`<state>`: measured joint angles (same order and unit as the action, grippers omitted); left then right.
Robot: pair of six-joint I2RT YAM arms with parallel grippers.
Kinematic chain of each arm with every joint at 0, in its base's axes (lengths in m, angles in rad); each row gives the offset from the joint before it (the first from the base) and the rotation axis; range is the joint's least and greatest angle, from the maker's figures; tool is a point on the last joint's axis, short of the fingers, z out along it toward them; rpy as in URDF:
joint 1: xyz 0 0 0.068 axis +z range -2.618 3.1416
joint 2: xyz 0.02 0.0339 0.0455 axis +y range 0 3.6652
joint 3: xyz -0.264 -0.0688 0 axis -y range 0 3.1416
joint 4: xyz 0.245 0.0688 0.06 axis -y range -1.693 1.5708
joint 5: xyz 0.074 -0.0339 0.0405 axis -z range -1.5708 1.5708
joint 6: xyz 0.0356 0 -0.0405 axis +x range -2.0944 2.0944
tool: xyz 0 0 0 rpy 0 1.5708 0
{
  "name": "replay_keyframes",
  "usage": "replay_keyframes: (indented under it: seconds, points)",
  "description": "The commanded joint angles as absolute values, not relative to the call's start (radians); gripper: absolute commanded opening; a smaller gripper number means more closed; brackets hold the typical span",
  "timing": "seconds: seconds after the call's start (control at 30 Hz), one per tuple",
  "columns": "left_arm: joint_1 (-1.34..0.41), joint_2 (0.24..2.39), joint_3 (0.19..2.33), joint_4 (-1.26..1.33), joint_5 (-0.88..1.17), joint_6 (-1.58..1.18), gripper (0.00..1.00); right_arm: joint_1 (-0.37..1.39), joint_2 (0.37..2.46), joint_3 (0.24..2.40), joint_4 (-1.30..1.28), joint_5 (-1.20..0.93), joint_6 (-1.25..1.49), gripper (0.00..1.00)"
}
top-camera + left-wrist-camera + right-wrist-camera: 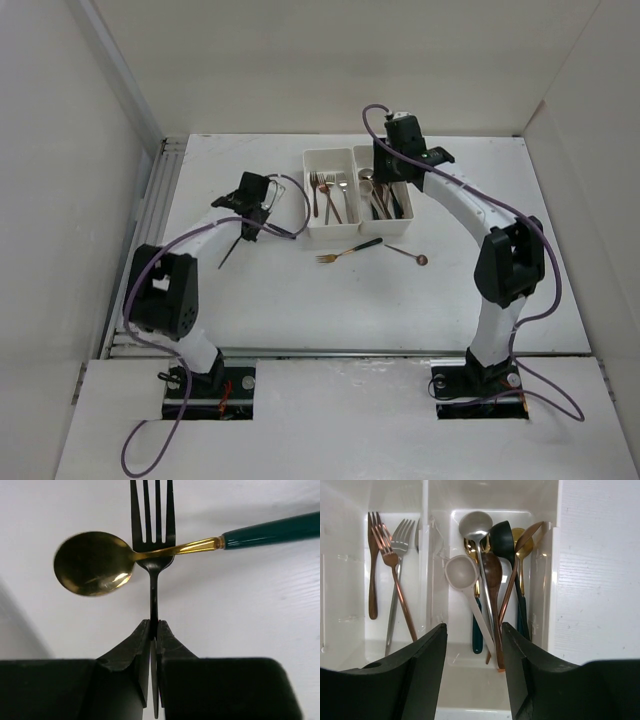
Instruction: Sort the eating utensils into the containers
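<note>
Left pincer (154, 628) clamps black fork (153, 565), gold spoon (92, 562) crossing its neck.

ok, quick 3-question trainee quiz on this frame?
1. True or false: the right gripper holds a spoon.
2. The left gripper is shut on: A) black fork B) knife C) nothing.
3. Fill in: seen from above, the sorted forks lie in the ___ bin.
Key: 1 false, it is open over the spoons. 2 A. 3 left bin.
</note>
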<state>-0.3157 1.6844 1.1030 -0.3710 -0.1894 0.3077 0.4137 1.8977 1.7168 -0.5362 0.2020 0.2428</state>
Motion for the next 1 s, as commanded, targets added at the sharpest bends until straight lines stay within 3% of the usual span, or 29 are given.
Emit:
replay_keyframes:
  seconds: [0.0, 0.3, 0.47, 0.6, 0.63, 0.77, 0.97]
  points:
    - [-0.331, 1.514, 1.100, -0.287, -0.425, 0.526, 0.00, 0.422, 1.850, 1.706, -0.466, 0.202, 0.252, 0.53]
    - [-0.394, 1.379, 1.034, -0.197, -0.576, 0.713, 0.00, 0.422, 1.841, 1.724, -0.457, 0.202, 0.252, 0.53]
    - [-0.403, 1.370, 1.108, -0.193, -0.532, 0.683, 0.00, 0.422, 1.822, 1.715, -0.446, 0.202, 0.252, 0.53]
    - [-0.413, 1.472, 1.373, -0.369, -0.311, 0.400, 0.00, 0.422, 1.822, 1.706, -0.446, 0.193, 0.261, 0.53]
    - [-0.413, 1.532, 1.428, -0.424, -0.170, 0.270, 0.00, 0.422, 1.813, 1.694, -0.446, 0.180, 0.284, 0.53]
    - [-0.422, 1.685, 1.633, -0.440, 0.105, -0.025, 0.00, 0.422, 1.793, 1.652, -0.411, 0.167, 0.337, 0.53]
    - [-0.469, 1.851, 1.747, -0.277, 0.225, -0.293, 0.00, 0.431, 1.746, 1.595, -0.420, 0.186, 0.399, 0.53]
